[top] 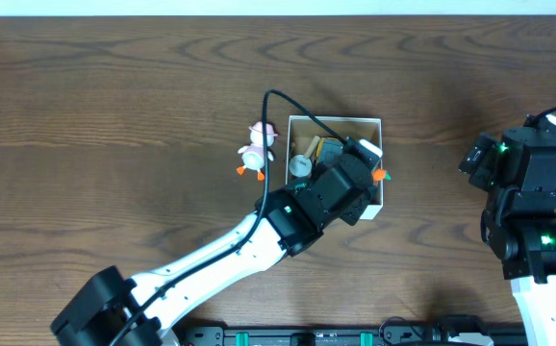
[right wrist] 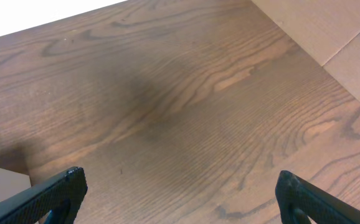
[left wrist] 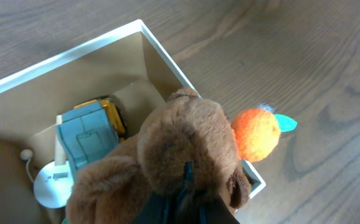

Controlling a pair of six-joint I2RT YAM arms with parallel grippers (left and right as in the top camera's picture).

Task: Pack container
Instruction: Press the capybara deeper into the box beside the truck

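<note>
The container [top: 382, 125] is a square white-walled cardboard box with a tan inside, at the table's middle; it also shows in the left wrist view [left wrist: 155, 46]. My left gripper [top: 360, 168] hangs over its right side, shut on a brown plush toy [left wrist: 186, 146] with an orange ball and teal leaf [left wrist: 256, 134] past the right wall. Inside lie a blue and yellow toy vehicle [left wrist: 90, 130] and a white round gadget [left wrist: 52, 183]. A pink and white duck toy [top: 256, 149] lies on the table just left of the box. My right gripper [right wrist: 180, 193] is open over bare table.
The right arm [top: 533, 211] stands at the table's right edge, well apart from the box. A black cable [top: 270, 125] arcs from the left arm over the duck toy. A white box corner [right wrist: 2, 183] shows at the left of the right wrist view.
</note>
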